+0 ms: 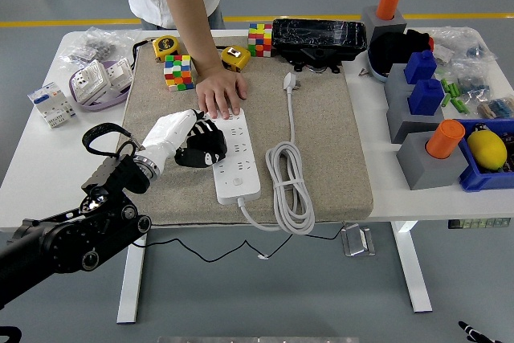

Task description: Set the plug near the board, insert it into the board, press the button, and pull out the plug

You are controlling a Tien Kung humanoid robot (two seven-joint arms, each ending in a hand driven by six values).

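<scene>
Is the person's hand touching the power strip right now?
Touching. The head view shows the person's hand resting with its fingertips pressed on the far end of the white power strip, no gap between them.

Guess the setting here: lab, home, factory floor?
Most likely a robotics test lab. A white table stands on a grey floor with a yellow line, crowded with practice props: Rubik's cubes, tape measures, a power strip. A person's hand steadies the strip while the robot's left hand works.
</scene>
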